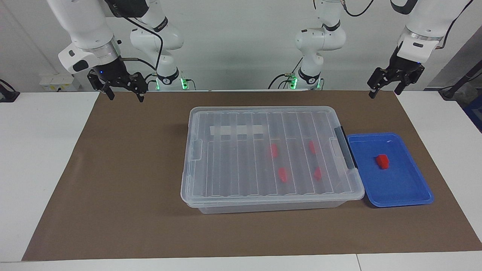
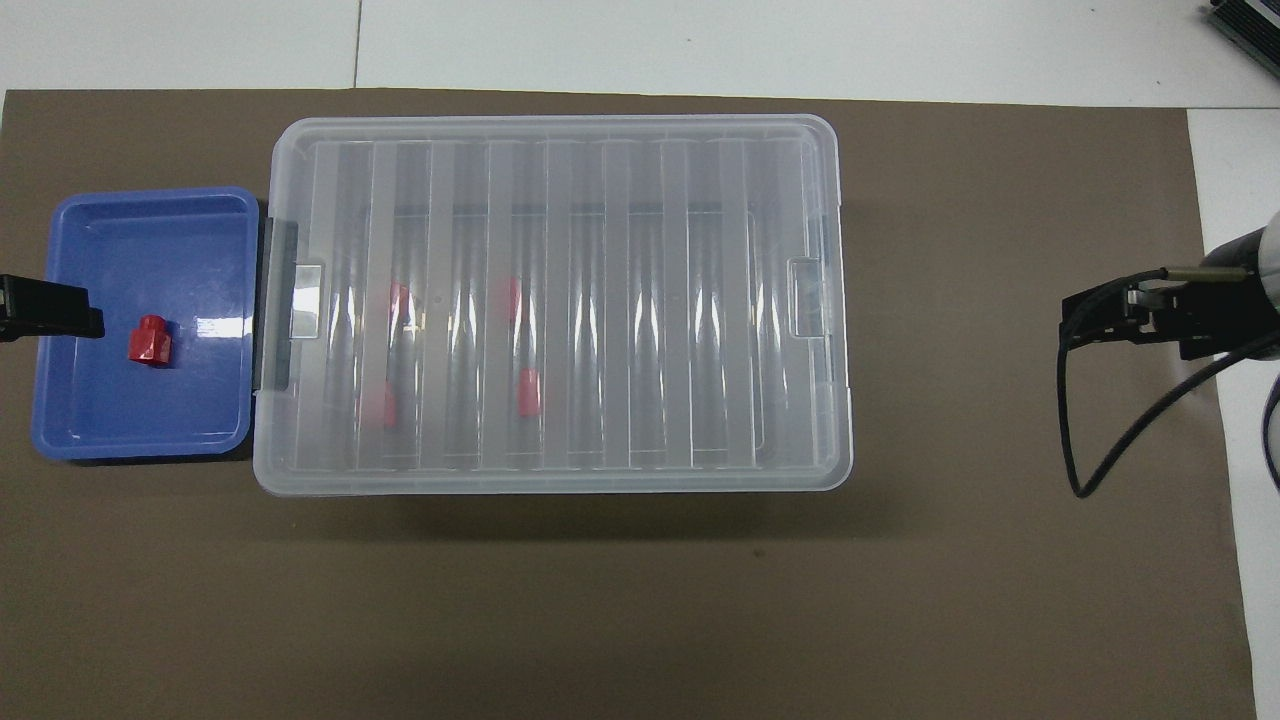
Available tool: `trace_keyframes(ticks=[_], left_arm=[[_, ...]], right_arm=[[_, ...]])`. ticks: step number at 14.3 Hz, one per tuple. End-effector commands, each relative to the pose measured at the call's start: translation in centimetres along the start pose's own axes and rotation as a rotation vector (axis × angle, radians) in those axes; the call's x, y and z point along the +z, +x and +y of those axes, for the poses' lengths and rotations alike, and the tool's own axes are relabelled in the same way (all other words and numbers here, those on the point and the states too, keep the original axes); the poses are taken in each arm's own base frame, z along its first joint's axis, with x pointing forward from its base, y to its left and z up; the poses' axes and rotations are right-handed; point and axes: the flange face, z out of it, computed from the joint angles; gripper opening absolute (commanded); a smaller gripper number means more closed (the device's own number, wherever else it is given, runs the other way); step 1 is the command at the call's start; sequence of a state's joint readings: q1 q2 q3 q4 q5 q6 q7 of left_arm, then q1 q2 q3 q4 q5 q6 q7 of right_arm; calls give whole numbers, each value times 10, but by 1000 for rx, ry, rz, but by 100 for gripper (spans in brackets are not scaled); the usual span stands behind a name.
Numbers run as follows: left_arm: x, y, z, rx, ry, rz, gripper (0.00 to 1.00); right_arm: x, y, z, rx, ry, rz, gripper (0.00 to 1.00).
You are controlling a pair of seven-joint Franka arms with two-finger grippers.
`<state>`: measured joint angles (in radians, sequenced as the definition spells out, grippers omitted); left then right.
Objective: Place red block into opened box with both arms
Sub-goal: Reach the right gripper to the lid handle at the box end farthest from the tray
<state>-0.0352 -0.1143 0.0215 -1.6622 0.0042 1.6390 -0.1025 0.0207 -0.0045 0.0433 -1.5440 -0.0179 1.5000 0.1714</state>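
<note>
One red block [image 1: 383, 161] [image 2: 150, 340] lies in a shallow blue tray [image 1: 410, 195] [image 2: 150, 435] beside the box's dark latch. The box [image 1: 226, 169] [image 2: 600, 300] is clear plastic, and its ribbed lid lies flat on it. Several more red blocks [image 1: 274, 150] [image 2: 528, 390] show through the lid. My left gripper [image 1: 385, 91] [image 2: 50, 308] hangs open and empty over the mat at the left arm's end. My right gripper [image 1: 126, 96] [image 2: 1100, 315] hangs open and empty over the mat's other end. Neither touches anything.
A brown mat [image 1: 131, 188] [image 2: 600, 600] covers the middle of the white table [image 1: 37, 169]. The tray stands against the box on the side toward the left arm. A black cable [image 2: 1120, 440] loops down from the right arm.
</note>
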Motion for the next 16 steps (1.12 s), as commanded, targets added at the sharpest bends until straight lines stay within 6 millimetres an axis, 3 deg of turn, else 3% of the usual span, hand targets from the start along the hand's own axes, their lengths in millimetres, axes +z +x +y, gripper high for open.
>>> trace_keyframes(ticks=[1, 7, 9, 16], left_arm=[[-2, -6, -2, 6, -5, 3, 100], [-1, -6, -2, 6, -5, 2, 100], [-1, -6, -2, 6, -5, 2, 100], [-2, -6, -2, 6, -5, 3, 100]], right_arm=[[0, -6, -1, 3, 10, 15, 100], [-2, -1, -4, -13, 19, 61, 100], [12, 3, -11, -15, 22, 75, 100], [69, 12, -77, -23, 49, 149, 100]])
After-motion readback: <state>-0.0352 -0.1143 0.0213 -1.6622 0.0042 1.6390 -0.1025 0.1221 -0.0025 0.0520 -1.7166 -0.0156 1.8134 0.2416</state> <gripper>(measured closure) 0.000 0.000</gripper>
